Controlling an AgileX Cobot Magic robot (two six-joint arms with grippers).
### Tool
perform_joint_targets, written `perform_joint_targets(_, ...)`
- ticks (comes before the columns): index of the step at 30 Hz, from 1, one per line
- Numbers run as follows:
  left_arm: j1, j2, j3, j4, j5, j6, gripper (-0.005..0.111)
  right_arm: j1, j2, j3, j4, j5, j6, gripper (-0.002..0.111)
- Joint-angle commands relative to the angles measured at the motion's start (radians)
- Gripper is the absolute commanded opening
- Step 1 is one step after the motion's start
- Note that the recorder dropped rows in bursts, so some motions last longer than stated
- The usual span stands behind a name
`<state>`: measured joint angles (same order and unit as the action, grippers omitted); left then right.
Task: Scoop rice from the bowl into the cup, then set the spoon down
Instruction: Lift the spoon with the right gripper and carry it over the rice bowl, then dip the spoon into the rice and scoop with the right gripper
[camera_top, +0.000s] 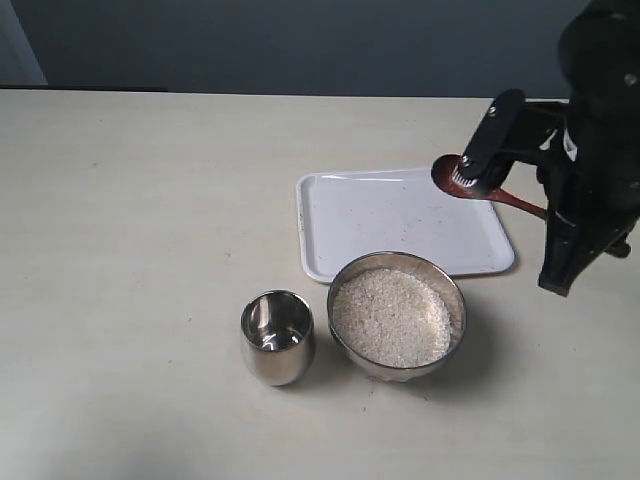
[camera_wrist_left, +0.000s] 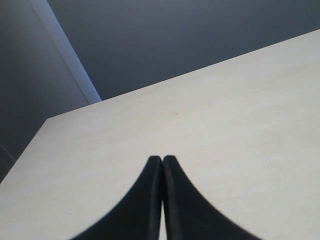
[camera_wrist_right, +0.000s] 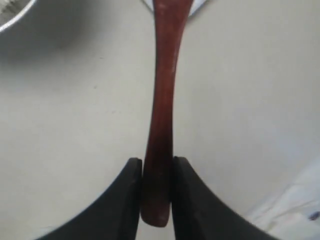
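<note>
The steel bowl (camera_top: 452, 297) stands near the table's front, filled with white rice (camera_top: 390, 316). The small steel cup (camera_top: 277, 337) stands just left of it and looks empty. My right gripper (camera_top: 548, 211) (camera_wrist_right: 157, 162) is shut on the end of the reddish-brown wooden spoon's (camera_top: 515, 203) (camera_wrist_right: 162, 90) handle. The spoon is held in the air over the tray's right side, up and right of the bowl, and a black arm part hides some of its round end. My left gripper (camera_wrist_left: 162, 159) is shut on nothing, over bare table, and does not show in the exterior view.
A white rectangular tray (camera_top: 380, 225) lies behind the bowl. The right arm's black body (camera_top: 600, 130) fills the right edge of the exterior view. The bowl's rim (camera_wrist_right: 15, 17) shows at a corner of the right wrist view.
</note>
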<state>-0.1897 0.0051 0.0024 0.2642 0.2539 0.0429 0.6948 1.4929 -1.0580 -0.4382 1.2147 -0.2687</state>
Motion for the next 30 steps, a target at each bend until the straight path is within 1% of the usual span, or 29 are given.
perform_joint_targets(1,-0.008,-0.005,-0.002,-0.002,-0.012,-0.007,0.001,0.132,0.037,-0.006,-0.248,0.006,-0.011,0.000)
perform_joint_targets(4,-0.008,-0.005,-0.002,-0.002,-0.012,-0.007,0.001,0.194,0.084,-0.006,-0.355,0.006,-0.011,0.000)
perform_joint_targets(7,-0.008,-0.005,-0.002,-0.002,-0.012,-0.007,0.001,0.231,0.135,-0.006,-0.373,0.006,-0.011,0.000)
perform_joint_targets(12,-0.008,-0.005,-0.002,-0.002,-0.012,-0.007,0.001,0.249,0.191,0.013,-0.429,0.006,-0.017,0.000)
perform_joint_targets(19,-0.008,-0.005,-0.002,-0.002,-0.012,-0.007,0.001,0.268,0.191,0.036,-0.352,0.006,-0.017,0.000)
perform_joint_targets(25,-0.008,-0.005,-0.002,-0.002,-0.012,-0.007,0.001,0.320,0.191,0.098,-0.364,0.006,-0.017,0.000)
perform_joint_targets(30,-0.008,-0.005,-0.002,-0.002,-0.012,-0.007,0.001,0.323,0.191,0.137,-0.401,0.006,-0.017,0.000)
